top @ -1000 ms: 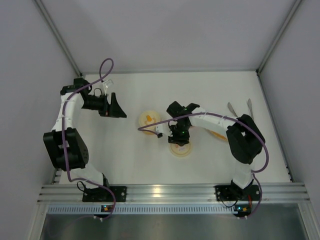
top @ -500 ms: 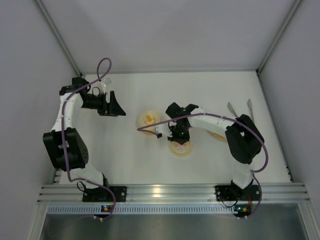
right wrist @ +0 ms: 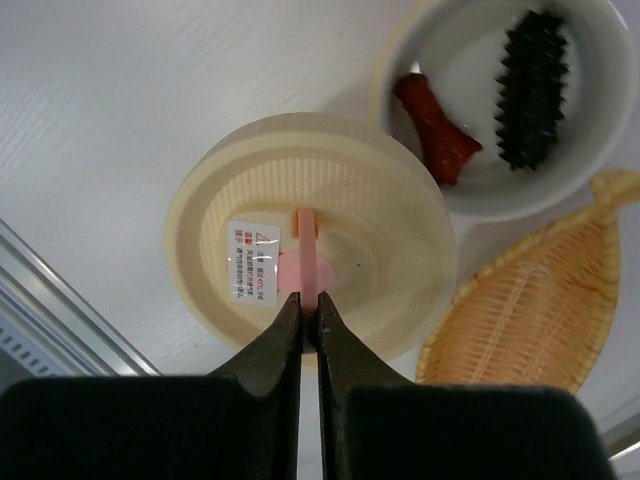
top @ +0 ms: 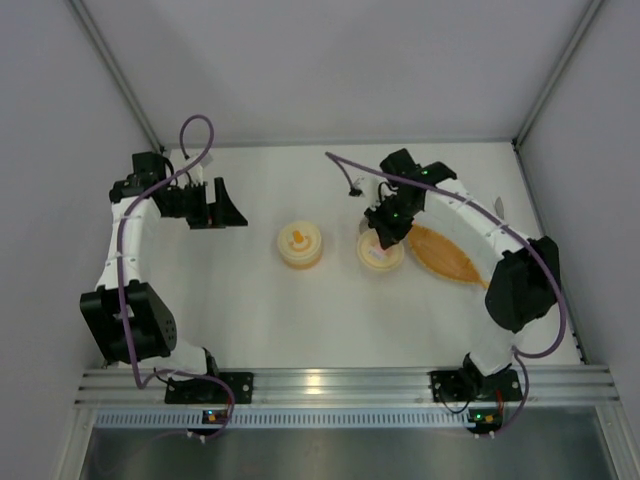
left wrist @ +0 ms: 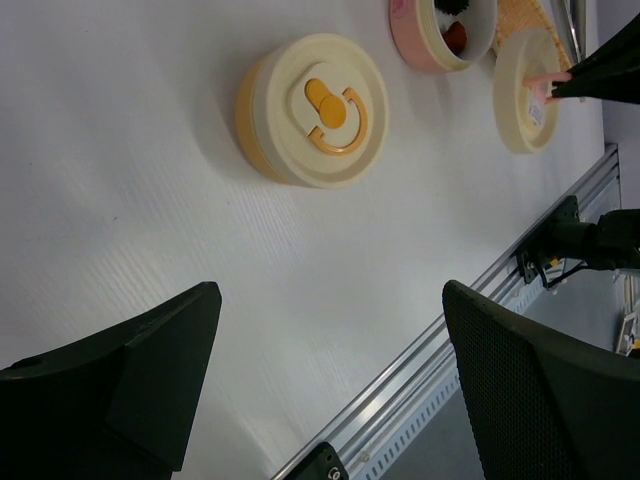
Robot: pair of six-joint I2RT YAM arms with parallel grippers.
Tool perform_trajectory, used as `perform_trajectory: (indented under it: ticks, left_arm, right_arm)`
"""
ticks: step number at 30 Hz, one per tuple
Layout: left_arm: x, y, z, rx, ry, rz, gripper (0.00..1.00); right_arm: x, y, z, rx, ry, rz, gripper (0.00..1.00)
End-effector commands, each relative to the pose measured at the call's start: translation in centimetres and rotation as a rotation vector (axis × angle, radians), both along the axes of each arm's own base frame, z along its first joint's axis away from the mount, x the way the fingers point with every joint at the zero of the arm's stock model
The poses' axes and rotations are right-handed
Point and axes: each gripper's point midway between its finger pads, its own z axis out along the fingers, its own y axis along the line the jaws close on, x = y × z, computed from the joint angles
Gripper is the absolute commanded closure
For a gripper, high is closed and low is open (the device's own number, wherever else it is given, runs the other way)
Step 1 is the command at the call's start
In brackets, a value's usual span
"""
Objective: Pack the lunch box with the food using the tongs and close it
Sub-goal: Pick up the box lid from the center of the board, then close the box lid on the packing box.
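My right gripper is shut on the pink tab of a cream round lid, underside up, with the tab pinched between the tips. In the top view the lid lies just below that gripper. Beside it an open pink-walled bowl holds the food: a red bit and a dark ridged piece. A closed orange lunch box with a cream lid stands mid-table. My left gripper hangs open and empty at the far left. The right arm mostly covers the tongs.
An orange woven boat-shaped tray lies right of the lid, under the right forearm. The aluminium rail runs along the near edge. Grey walls enclose the left, back and right sides.
My right gripper shut on the lid's pink tab and carried the lid from near the table's middle back and to the right. The left arm drew slightly back and left, still open.
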Motion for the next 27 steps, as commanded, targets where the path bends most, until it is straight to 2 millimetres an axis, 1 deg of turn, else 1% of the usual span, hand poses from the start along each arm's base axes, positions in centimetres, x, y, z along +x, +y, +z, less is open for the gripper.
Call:
perform_trajectory:
  ticks: [1, 2, 4, 5, 7, 8, 10, 11, 12, 13, 14, 15, 16, 17, 18, 19, 21, 22, 23, 25, 27]
  left_arm:
    - [0.3, 0.2, 0.3, 0.001, -0.03, 0.022, 0.03]
    - [0.2, 0.3, 0.3, 0.0, -0.028, 0.024, 0.03]
    - [0.3, 0.2, 0.1, -0.005, -0.023, 0.028, 0.03]
    - [0.4, 0.2, 0.1, -0.006, -0.022, 0.029, 0.03]
    - [0.5, 0.3, 0.0, -0.008, -0.019, 0.036, 0.03]
    - [0.6, 0.3, -0.1, -0.008, -0.015, 0.039, 0.03]
    - [0.7, 0.3, -0.1, -0.011, -0.012, 0.041, 0.03]
    - [0.8, 0.2, -0.2, -0.013, -0.012, 0.039, 0.03]
    - [0.8, 0.2, -0.3, -0.016, -0.008, 0.036, 0.03]
    - [0.8, 0.2, -0.3, -0.016, -0.006, 0.038, 0.03]
    - [0.8, 0.2, -0.3, -0.015, -0.008, 0.036, 0.03]
    - [0.8, 0.2, -0.4, -0.013, -0.009, 0.031, 0.03]
    - [0.8, 0.2, -0.5, -0.013, -0.009, 0.027, 0.03]
    - [0.7, 0.2, -0.5, -0.014, -0.005, 0.027, 0.03]
    - [0.7, 0.2, -0.5, -0.015, -0.006, 0.025, 0.03]
    - [0.7, 0.1, -0.4, -0.02, -0.006, 0.02, 0.02]
    - [0.7, 0.0, -0.4, -0.029, -0.003, 0.017, 0.02]
    - [0.7, -0.1, -0.5, -0.034, -0.001, 0.013, 0.02]
    - [0.7, -0.2, -0.3, -0.048, -0.005, 0.007, 0.02]
    - [0.8, -0.3, -0.5, -0.061, 0.006, 0.009, 0.02]
    - [0.8, -0.4, -0.8, -0.066, 0.01, 0.008, 0.02]
  right_arm:
    - [0.8, -2.5, 1.8, 0.037, 0.073, -0.265, 1.0]
    - [1.6, -2.7, 2.3, 0.04, 0.055, -0.288, 1.0]
    - [2.5, -3.3, 2.4, 0.03, 0.051, -0.309, 1.0]
    - [3.1, -3.1, 3.2, 0.042, 0.03, -0.303, 1.0]
    - [3.9, -3.2, 3.6, 0.032, 0.001, -0.304, 1.0]
    - [4.8, -3.1, 4.4, 0.039, -0.031, -0.306, 1.0]
    - [5.6, -3.1, 4.5, 0.026, -0.045, -0.299, 1.0]
    - [6.3, -3.1, 5.4, 0.034, -0.076, -0.29, 1.0]
    - [6.1, -2.8, 5.0, 0.034, -0.05, -0.257, 1.0]
    - [6.2, -2.6, 5.1, 0.031, -0.063, -0.175, 1.0]
    - [6.7, -2.4, 5.3, 0.03, -0.078, -0.14, 1.0]
    - [6.5, -2.7, 5.2, 0.011, -0.074, -0.097, 1.0]
    - [6.8, -3.0, 5.2, -0.015, -0.103, -0.005, 1.0]
    - [7.2, -3.2, 5.4, -0.029, -0.12, 0.032, 1.0]
    - [7.5, -3.7, 4.8, -0.066, -0.126, 0.068, 1.0]
    - [7.4, -4.1, 4.6, -0.093, -0.134, 0.157, 1.0]
    - [7.4, -4.5, 4.2, -0.117, -0.146, 0.241, 1.0]
    - [7.4, -4.7, 4.1, -0.129, -0.171, 0.341, 1.0]
    - [7.0, -4.9, 3.5, -0.135, -0.163, 0.387, 1.0]
    - [7.1, -4.8, 3.5, -0.131, -0.204, 0.494, 1.0]
    - [7.0, -4.2, 3.6, -0.099, -0.219, 0.563, 1.0]
